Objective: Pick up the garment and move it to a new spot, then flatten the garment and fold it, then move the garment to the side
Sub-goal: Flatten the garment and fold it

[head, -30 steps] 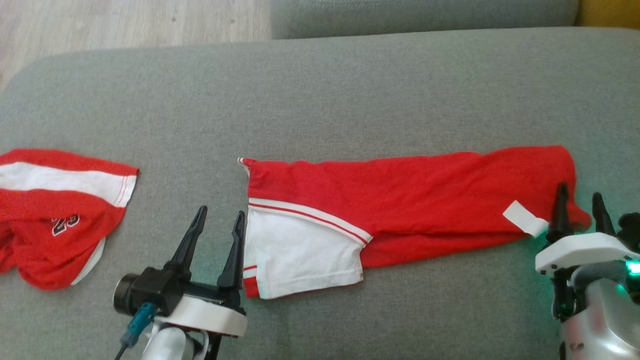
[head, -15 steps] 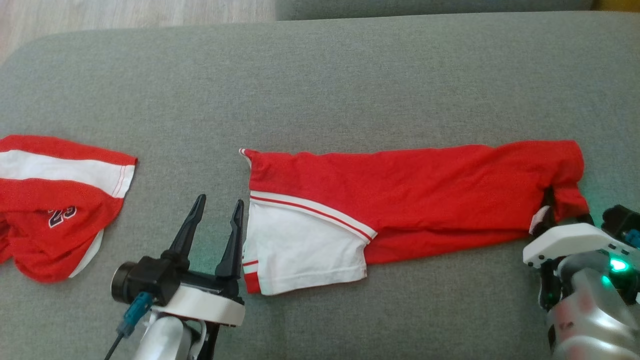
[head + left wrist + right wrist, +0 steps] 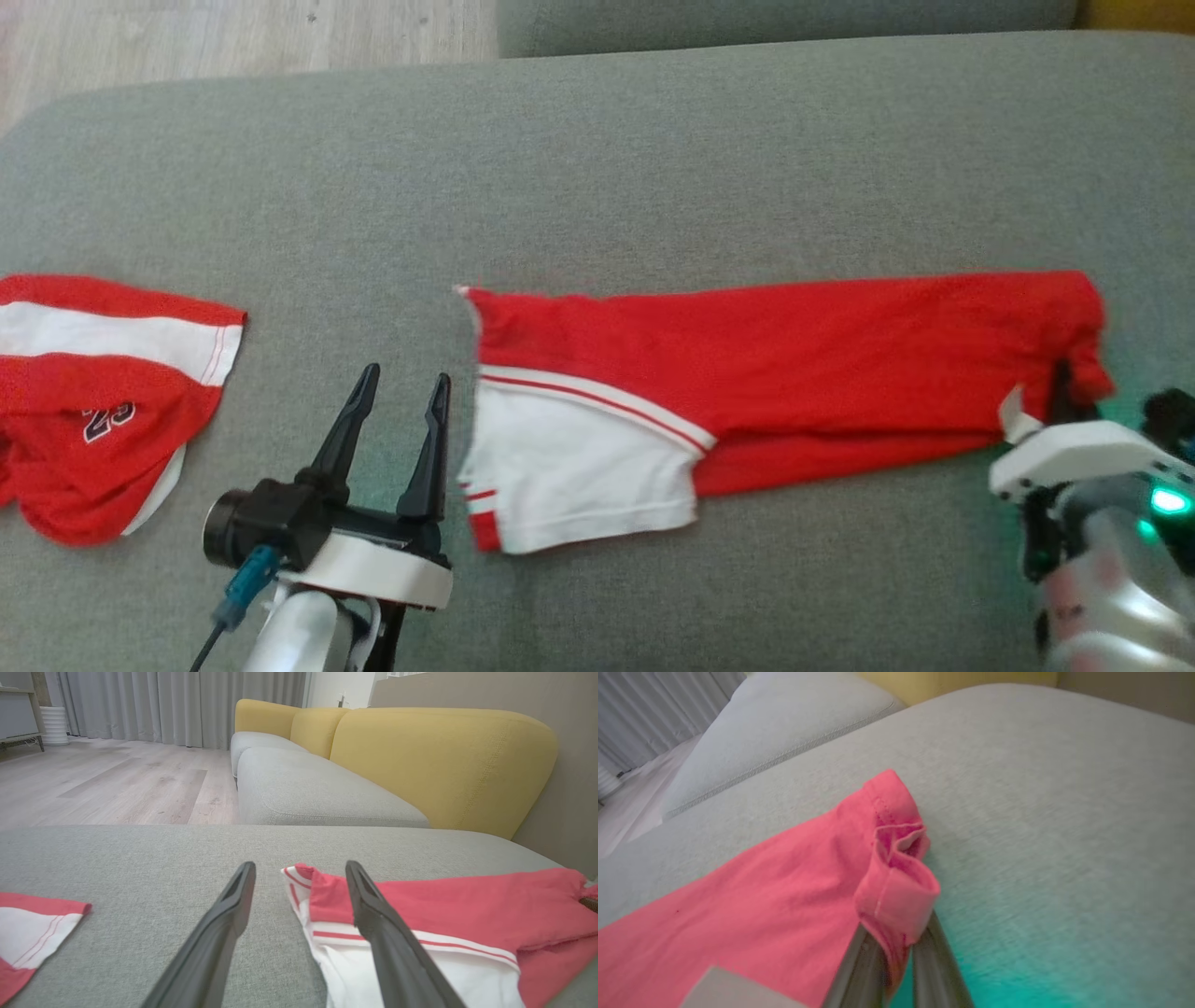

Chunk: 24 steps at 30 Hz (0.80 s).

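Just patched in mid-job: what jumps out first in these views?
A long red garment with a white panel lies stretched across the grey sofa. The right gripper has its jaws shut on the garment's bunched right end, while the left gripper sits with jaws open at the white end. A second red jersey lies crumpled at the far left.

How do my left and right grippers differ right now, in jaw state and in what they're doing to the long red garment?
The left gripper is open, while the right gripper is shut. The left gripper holds nothing and is poised at the white-trimmed end of the red garment, while the right gripper pinches the bunched red corner at the opposite end. Both sit low over the grey cushion, one at each end of the garment.
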Available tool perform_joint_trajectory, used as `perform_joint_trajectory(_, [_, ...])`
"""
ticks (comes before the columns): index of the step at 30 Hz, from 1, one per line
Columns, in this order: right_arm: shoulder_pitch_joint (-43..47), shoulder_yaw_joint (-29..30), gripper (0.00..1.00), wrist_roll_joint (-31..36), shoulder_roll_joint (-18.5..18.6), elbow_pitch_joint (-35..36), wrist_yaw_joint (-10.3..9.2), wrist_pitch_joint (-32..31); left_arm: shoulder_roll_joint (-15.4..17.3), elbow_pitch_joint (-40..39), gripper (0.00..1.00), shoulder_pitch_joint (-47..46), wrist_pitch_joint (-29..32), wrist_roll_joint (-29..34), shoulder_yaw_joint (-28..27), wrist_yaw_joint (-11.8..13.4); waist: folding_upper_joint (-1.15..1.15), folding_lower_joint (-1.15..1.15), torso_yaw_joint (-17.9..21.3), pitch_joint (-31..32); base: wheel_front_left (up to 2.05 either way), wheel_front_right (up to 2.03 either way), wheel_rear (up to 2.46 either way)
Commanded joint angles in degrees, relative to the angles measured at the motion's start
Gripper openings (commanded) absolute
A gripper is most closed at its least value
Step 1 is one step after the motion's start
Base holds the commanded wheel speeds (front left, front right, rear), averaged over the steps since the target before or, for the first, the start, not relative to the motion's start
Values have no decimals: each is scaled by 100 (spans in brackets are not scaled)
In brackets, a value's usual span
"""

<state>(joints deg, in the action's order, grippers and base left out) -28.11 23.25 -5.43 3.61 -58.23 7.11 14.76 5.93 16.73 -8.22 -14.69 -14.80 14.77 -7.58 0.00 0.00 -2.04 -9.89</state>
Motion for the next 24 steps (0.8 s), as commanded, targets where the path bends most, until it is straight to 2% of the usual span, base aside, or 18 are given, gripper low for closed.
perform_joint_trajectory(1, [32, -4, 0, 38, 122, 231, 37, 22, 73, -141, 100, -160, -30, -16, -209, 9, 0, 0, 18, 23, 0, 0, 0])
perform_joint_trajectory(7, [232, 838, 0, 306, 441, 844, 37, 23, 43, -162, 100, -127, -30, -16, -221, 9, 0, 0, 52, 69, 0, 0, 0])
perform_joint_trajectory(11, [288, 1246, 0, 481, 398, 1205, 37, 23, 22, -156, 100, -94, -30, -22, -245, 9, 0, 0, 76, 125, 0, 0, 0])
perform_joint_trajectory(14, [268, 1231, 0, 554, 224, 1423, 37, 23, 1, -144, 100, -61, -30, -23, -240, 9, 0, 0, 98, 192, 0, 0, 0])
perform_joint_trajectory(17, [237, 953, 0, 501, 52, 1606, 37, 23, -13, -128, 100, -29, -30, -36, -233, 9, 0, 0, 101, 285, 0, 0, 0])
perform_joint_trajectory(21, [249, 206, 0, 193, -60, 1779, 37, 21, -17, -126, 100, 19, -30, -37, -256, 9, 0, 0, 81, 451, 0, 0, 0])
perform_joint_trajectory(22, [258, -397, 0, -335, -68, 1751, 37, 5, -17, -118, 100, 47, -30, -29, -262, 9, 0, 0, 47, 546, 0, 0, 0])
perform_joint_trajectory(24, [315, -1081, 0, -914, -70, 1793, 37, -3, -18, -114, 100, 92, -30, -42, -282, 9, 0, 0, 25, 642, 0, 0, 0])
